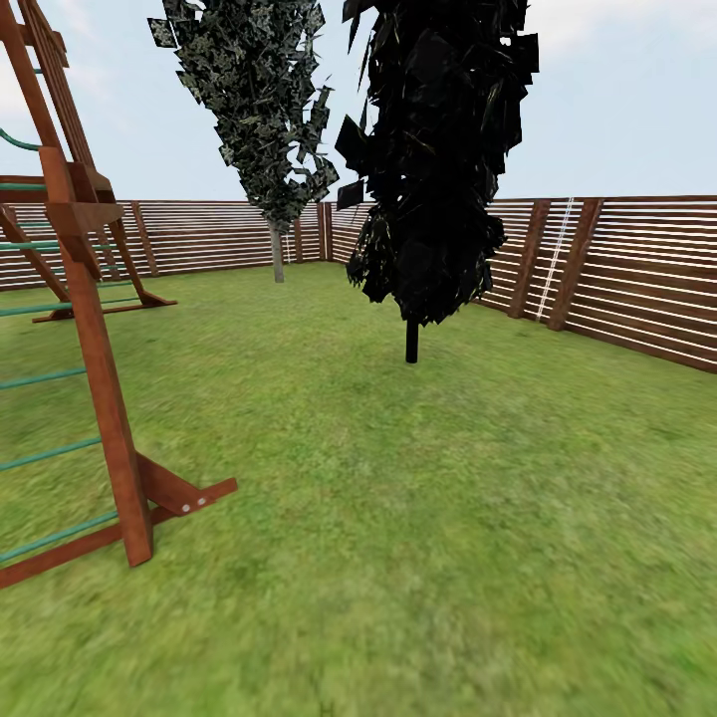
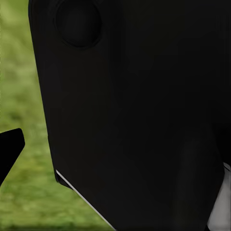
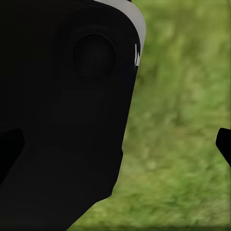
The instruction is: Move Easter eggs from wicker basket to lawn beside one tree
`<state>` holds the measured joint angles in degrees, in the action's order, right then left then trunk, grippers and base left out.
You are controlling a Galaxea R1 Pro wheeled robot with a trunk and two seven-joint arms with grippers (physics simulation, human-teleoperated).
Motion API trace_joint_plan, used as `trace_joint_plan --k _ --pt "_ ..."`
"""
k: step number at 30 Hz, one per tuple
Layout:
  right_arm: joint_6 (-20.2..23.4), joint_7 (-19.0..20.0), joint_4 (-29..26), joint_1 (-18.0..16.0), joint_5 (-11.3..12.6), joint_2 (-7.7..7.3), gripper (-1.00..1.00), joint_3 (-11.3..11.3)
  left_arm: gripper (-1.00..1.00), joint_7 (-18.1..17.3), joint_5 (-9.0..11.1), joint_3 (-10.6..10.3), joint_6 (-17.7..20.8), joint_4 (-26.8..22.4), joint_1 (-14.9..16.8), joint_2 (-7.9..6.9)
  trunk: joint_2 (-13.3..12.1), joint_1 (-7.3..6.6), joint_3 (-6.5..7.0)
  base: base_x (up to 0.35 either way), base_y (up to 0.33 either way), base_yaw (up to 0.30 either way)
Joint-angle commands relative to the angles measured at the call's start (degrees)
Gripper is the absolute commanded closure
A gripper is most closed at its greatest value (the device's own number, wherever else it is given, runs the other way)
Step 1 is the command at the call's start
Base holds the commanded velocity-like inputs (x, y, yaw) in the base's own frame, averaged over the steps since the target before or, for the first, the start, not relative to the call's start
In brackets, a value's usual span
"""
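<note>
- The lawn (image 1: pixel 418 518) stretches to a slatted wooden fence (image 1: pixel 637 269).
- A dark cone-shaped tree (image 1: pixel 438 149) stands mid-lawn; a grey-leaved tree (image 1: pixel 264 100) stands near the fence corner.
- A wooden climbing frame (image 1: pixel 90 299) stands at left.
- Both wrist views show black robot body over grass; I cannot tell either gripper's finger state.

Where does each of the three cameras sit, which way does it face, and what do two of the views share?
Head view: on the robot's head, facing forward across the lawn toward a dark cone-shaped tree, a wooden climbing frame and the slat fence.
Left wrist view: on the left arm, facing down at grass past a black body part.
Right wrist view: on the right arm, facing down at grass past a black body part.
Shared: both wrist views show blurred grass beside black robot parts.
</note>
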<state>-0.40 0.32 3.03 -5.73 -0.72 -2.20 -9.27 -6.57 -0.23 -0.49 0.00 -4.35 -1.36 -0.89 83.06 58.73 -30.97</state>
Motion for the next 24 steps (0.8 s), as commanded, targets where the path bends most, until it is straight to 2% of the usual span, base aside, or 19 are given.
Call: trace_joint_plan --k 1,24 --pt "-0.04 0.03 0.13 -0.08 -0.09 0.01 -1.0 -0.31 -1.0 -0.15 -0.03 -0.04 0.0 -0.13 -0.05 -0.01 0.02 0.0 -0.04 0.0 0.0 0.0" --pt "-0.04 0.03 0.14 -0.08 -0.09 0.01 -1.0 -0.31 -1.0 -0.15 -0.03 -0.04 0.0 -0.13 -0.05 -0.01 0.02 0.0 -0.04 0.0 0.0 0.0"
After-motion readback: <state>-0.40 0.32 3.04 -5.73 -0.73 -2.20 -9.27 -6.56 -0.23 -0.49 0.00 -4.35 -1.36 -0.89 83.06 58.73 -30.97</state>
